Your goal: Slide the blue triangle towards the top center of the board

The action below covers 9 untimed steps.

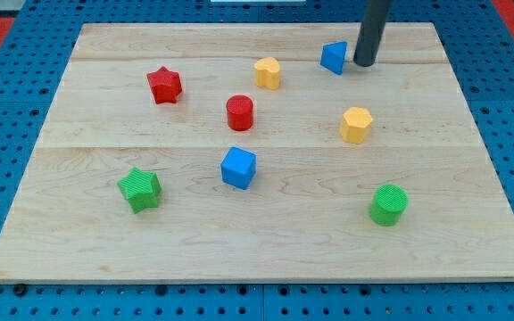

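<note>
The blue triangle [334,57] lies near the view's top, right of centre, on the wooden board [257,241]. My tip [363,63] is the lower end of the dark rod and stands just to the right of the blue triangle, very close to it or touching its right edge.
A yellow block [268,72] lies left of the blue triangle. A red star [164,85] and a red cylinder [239,113] are further left. A yellow hexagon [356,124], a blue cube [238,168], a green star [139,189] and a green cylinder [388,204] lie lower down.
</note>
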Tool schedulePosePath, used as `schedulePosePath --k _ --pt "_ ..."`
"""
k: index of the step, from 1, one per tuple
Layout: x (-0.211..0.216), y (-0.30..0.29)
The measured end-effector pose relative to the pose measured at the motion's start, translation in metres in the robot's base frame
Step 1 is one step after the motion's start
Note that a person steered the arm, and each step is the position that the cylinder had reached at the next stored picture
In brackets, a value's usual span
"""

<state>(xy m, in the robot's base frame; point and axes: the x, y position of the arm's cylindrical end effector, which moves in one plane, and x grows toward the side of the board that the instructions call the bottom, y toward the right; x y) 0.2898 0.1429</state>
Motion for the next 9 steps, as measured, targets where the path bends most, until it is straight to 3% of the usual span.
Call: schedulePosePath --k 1,2,3,4,5,7,9 --pt "-0.015 -0.033" --pt "-0.060 -0.056" --pt "-0.057 -0.038" --pt "-0.081 -0.030" --pt "-0.096 -0.048" --pt "-0.066 -0.076" --pt "-0.012 -0.023"
